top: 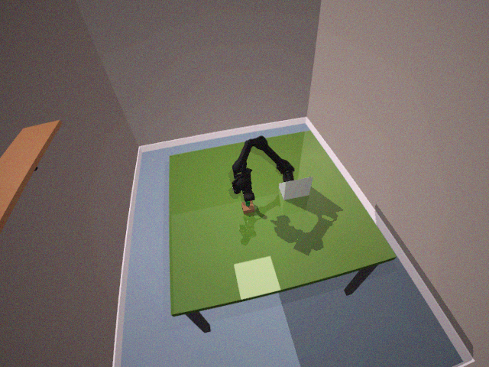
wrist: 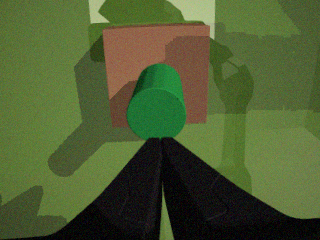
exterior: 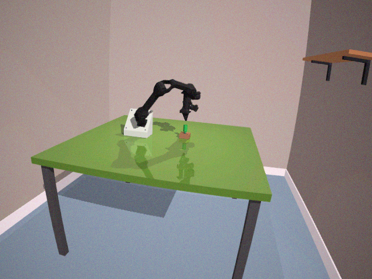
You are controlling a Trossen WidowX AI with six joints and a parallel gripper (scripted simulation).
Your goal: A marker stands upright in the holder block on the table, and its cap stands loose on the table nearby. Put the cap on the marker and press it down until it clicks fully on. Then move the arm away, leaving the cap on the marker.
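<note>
both my fingers were pressed together with nothing between them, forming a blunt point that hung in the air above the green cap. my gripper stood apart from the cap, with a gap showing in the exterior view. the cap sat on top of the marker, upright in the brown holder block on the green table, right of my white base. whether it had clicked fully home i could not tell. i judged a push down was next. if my tip landed off the cap's centre, it could slide off its rim, tilt the marker or shove the block.
</note>
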